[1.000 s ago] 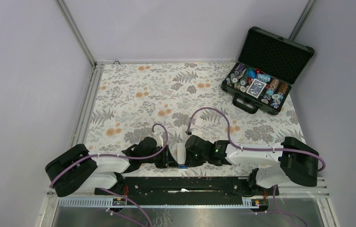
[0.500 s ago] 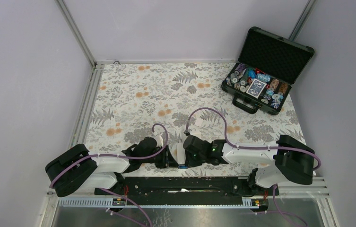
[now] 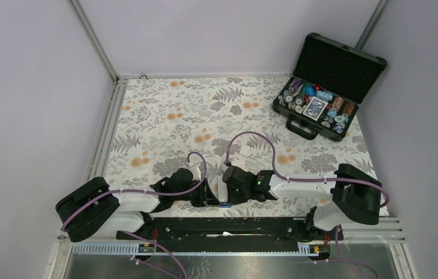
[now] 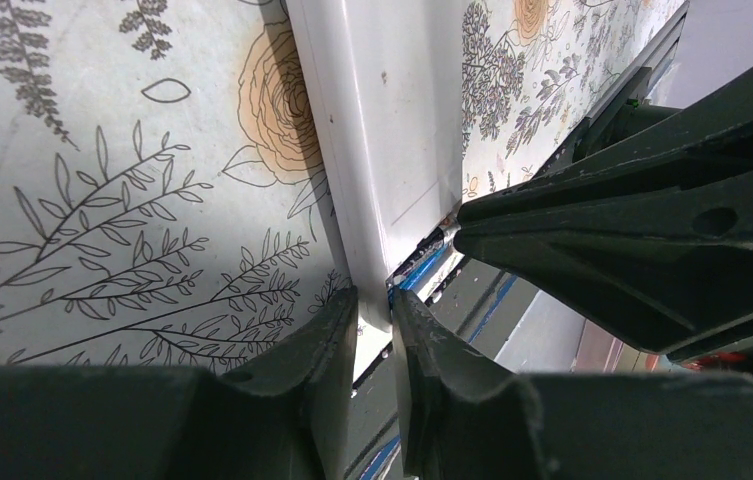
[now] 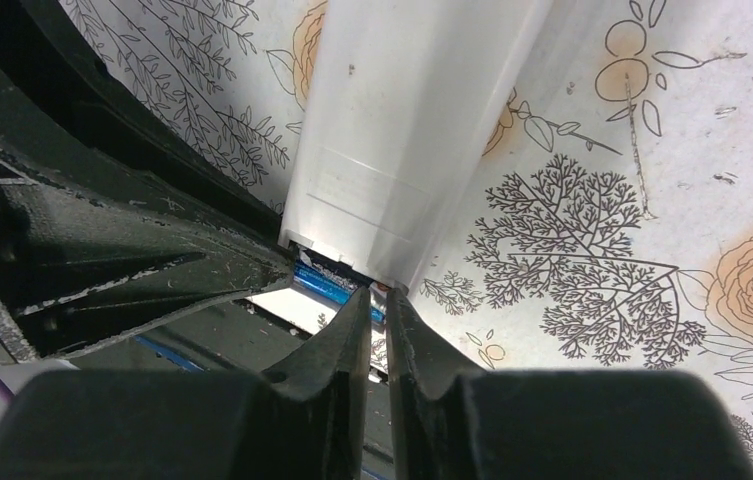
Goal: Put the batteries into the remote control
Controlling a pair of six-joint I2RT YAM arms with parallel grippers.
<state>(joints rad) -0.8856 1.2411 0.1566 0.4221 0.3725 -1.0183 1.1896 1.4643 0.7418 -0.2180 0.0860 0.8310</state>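
Pinching the remote control (image 4: 382, 150), left gripper (image 4: 374, 325); right gripper (image 5: 379, 315) near-closed beside blue battery (image 5: 324, 283), grasp unclear.

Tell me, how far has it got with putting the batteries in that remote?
Partway, it seems. Done: the left gripper clamps the white remote control by its near end. In hand: a blue battery sits at that end, the right gripper, nearly shut, at it; pinching or pushing, I cannot tell. Left: seating it; a second battery isn't visible.
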